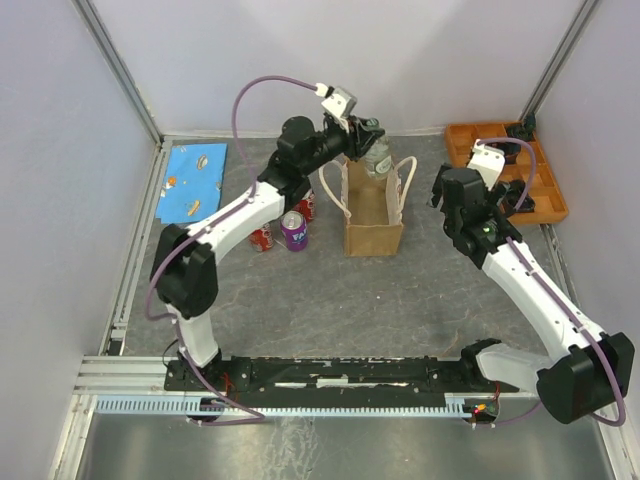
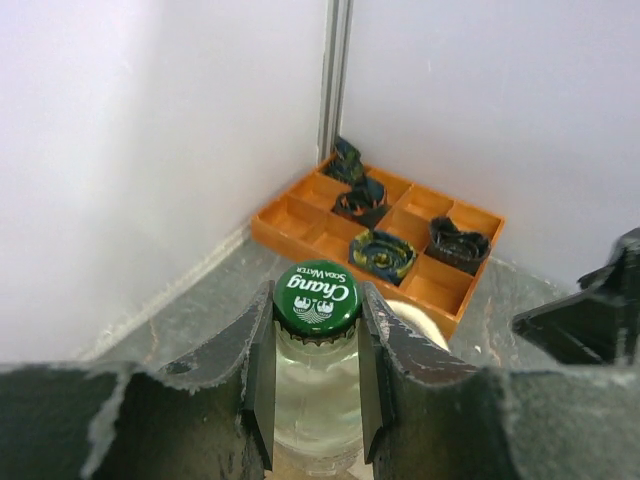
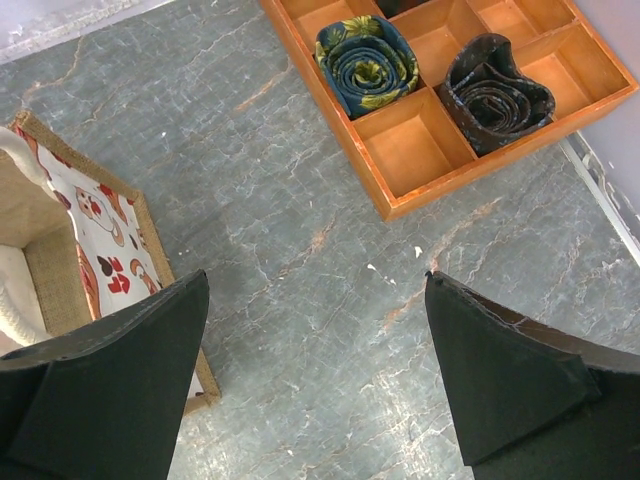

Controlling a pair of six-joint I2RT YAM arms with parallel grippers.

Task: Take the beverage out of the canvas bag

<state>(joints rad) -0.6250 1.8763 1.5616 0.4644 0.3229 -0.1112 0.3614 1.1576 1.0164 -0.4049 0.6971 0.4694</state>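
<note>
Overhead, the left gripper (image 1: 370,145) holds the beverage bottle (image 1: 378,163) over the upper end of the canvas bag (image 1: 373,228), in the upper middle of the frame. Its wrist view shows the fingers (image 2: 262,365) clamped on the neck under the green cap (image 2: 316,297). Right wrist view: the right gripper (image 3: 315,340) stands wide apart, with the bag at the left edge.

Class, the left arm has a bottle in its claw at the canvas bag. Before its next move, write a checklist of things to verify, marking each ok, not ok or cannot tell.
1. Grip: left claw shut on the neck of the clear glass bottle with a green cap: ok.
2. Bottle base above the rim of the tan canvas bag: cannot tell.
3. Other arm: right claw open, holding nothing, beside the bag: ok.
4. Put-down spot: grey stone-look table bare by the cans, left of the bag: ok.
5. Neighbours: purple can stands apart from the bag: ok.
</note>
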